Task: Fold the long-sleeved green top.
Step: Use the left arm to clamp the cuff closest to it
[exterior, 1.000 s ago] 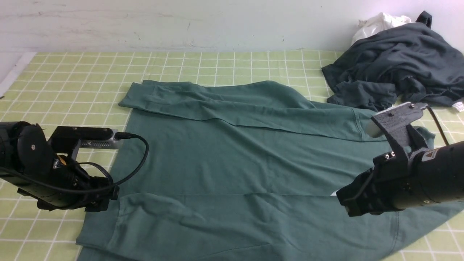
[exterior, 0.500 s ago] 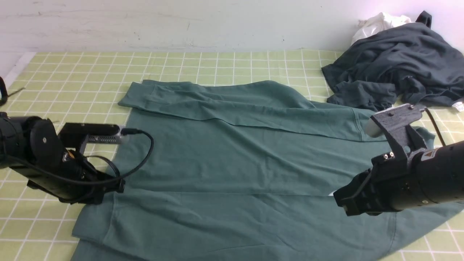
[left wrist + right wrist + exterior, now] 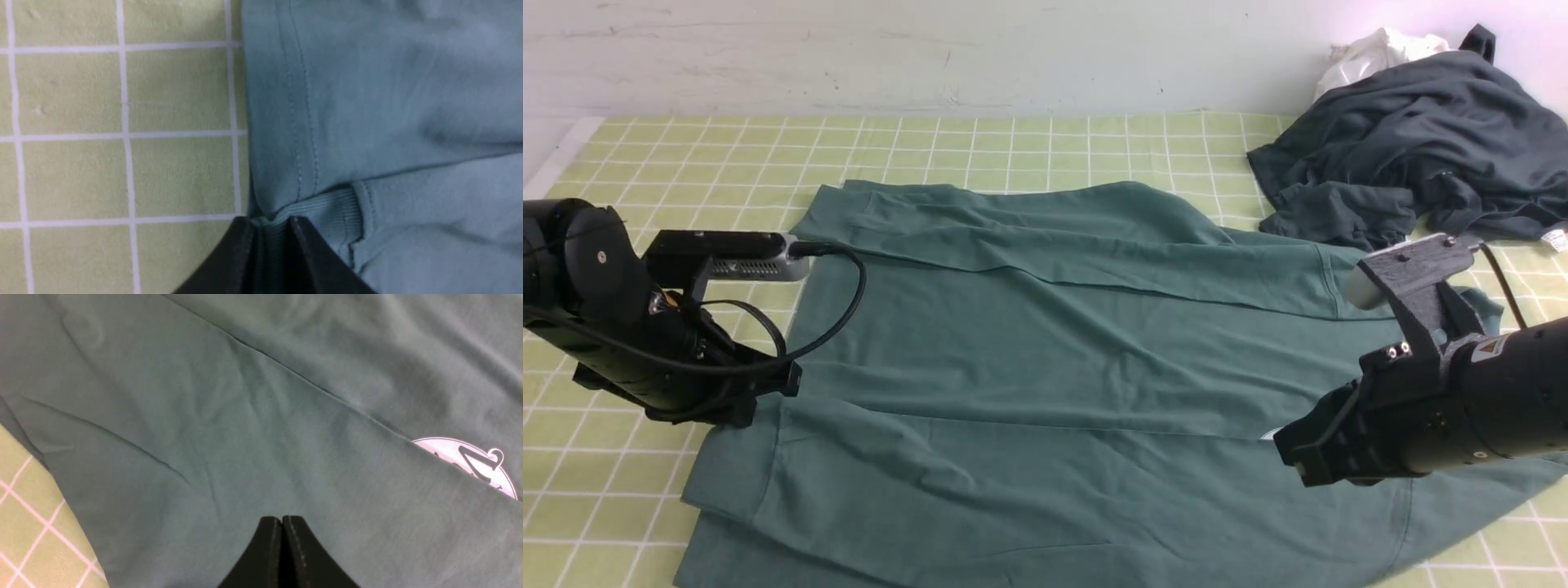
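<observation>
Lime-green, white-gridded table cover (image 3: 686,147) carries the large dark teal-green long-sleeved jersey top (image 3: 1045,351), spread flat across the middle with its sleeves folded over the body. A crumpled charcoal-grey garment (image 3: 1413,155) is heaped at the far right, with a small white cloth (image 3: 1372,53) behind it. Left gripper (image 3: 271,223) is clamped on the top's ribbed cuff (image 3: 327,208) at its left edge; right gripper (image 3: 282,520) has its jaws pressed together, gripping nothing, over fabric near the white round logo (image 3: 470,465).

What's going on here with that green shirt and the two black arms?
A robot is folding a green top spread on a checked table. Its left gripper pinches the ribbed sleeve cuff at the top's edge. Its right gripper is shut and empty over the chest, near the white logo.
</observation>
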Controlling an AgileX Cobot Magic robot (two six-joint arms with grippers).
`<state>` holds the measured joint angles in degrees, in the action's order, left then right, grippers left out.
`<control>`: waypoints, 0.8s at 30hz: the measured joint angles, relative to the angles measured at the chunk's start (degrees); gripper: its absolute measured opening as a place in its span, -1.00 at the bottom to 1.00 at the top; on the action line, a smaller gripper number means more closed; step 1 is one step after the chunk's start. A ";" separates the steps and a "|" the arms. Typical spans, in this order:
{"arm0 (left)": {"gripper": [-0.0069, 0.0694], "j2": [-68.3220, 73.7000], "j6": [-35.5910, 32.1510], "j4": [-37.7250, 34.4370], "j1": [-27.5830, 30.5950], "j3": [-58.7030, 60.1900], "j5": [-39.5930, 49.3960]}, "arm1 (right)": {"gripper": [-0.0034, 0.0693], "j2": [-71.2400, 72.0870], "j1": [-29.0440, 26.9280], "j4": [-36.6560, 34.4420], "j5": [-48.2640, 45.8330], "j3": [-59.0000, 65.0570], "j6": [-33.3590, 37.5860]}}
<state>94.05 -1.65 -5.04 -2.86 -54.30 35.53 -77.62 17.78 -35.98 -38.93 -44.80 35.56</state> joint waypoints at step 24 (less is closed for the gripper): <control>-0.82 -3.67 -5.93 -2.96 -2.46 -0.56 5.36 | -0.93 -0.13 0.00 -0.19 0.44 0.00 0.18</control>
<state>90.38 -7.58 -8.00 -5.32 -54.87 40.89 -77.76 17.78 -36.17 -38.49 -44.80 35.74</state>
